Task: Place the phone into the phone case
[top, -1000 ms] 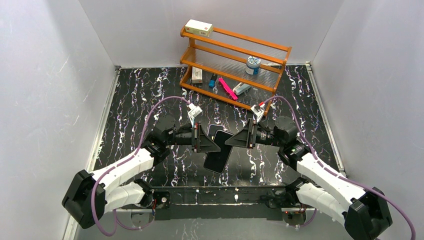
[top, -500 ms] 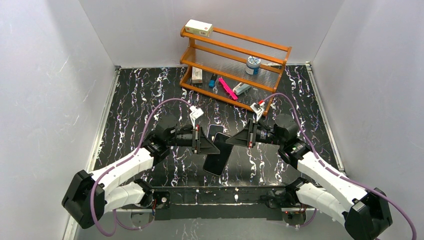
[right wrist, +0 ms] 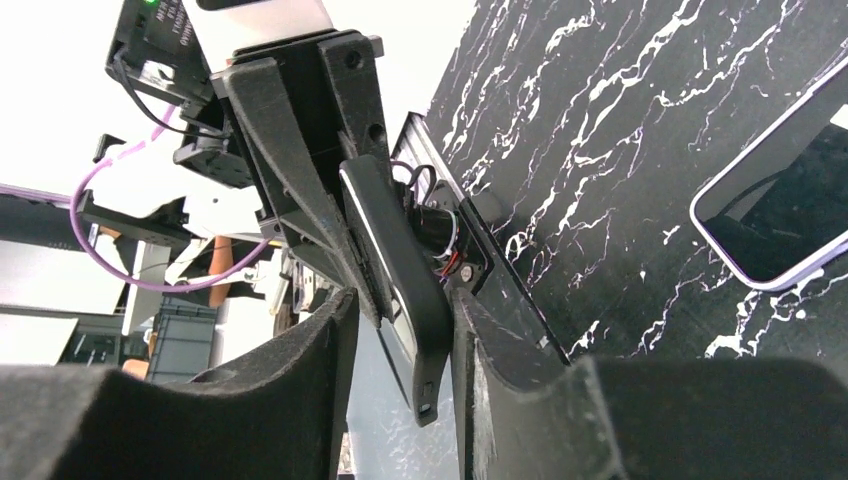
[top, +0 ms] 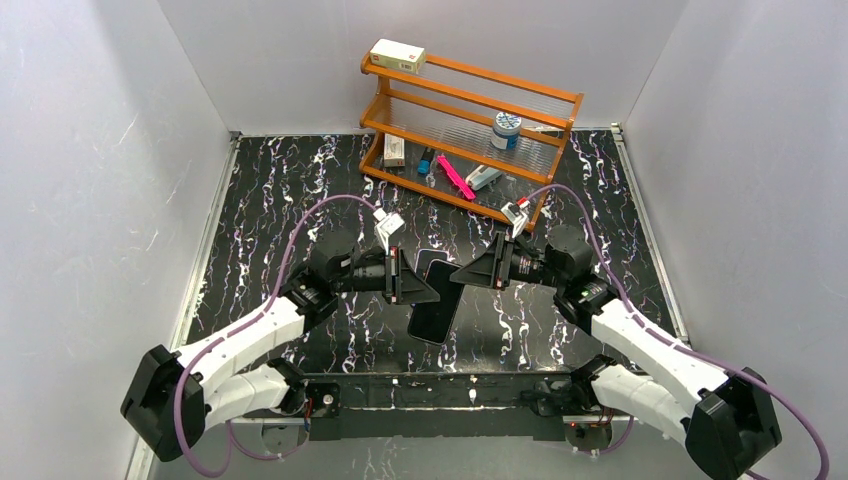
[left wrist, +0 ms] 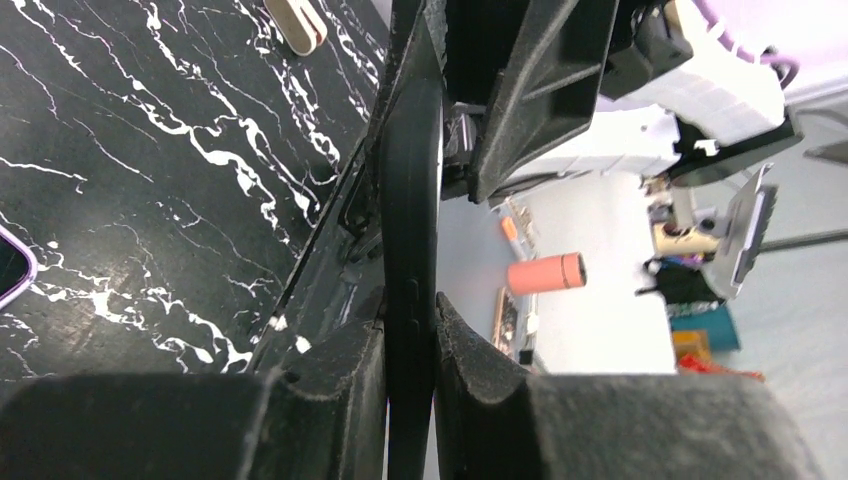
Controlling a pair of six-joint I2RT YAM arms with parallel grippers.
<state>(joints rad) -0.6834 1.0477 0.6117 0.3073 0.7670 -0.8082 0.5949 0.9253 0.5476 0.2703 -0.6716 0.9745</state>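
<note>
My left gripper (top: 430, 290) is shut on the front and back faces of the matte black phone case (top: 432, 312) and holds it above the table, tilted. In the left wrist view the case (left wrist: 410, 180) stands edge-on between my shut fingers (left wrist: 345, 370). A glossy dark face, the phone (right wrist: 405, 340), shows inside the case (right wrist: 425, 300); I cannot tell whether it sits fully in. My right gripper (top: 455, 272) is open around the case's far end (right wrist: 403, 298). Its right finger (right wrist: 500, 380) touches the case and its left finger stands apart.
A lavender-edged phone (top: 428, 260) lies on the black marbled table under the grippers; it also shows in the right wrist view (right wrist: 780, 215). A wooden rack (top: 470, 110) with a box, a jar and small items stands at the back. Grey walls enclose the table.
My right gripper has partly closed and shifted slightly toward the case's end. The left gripper and the case have barely moved.
</note>
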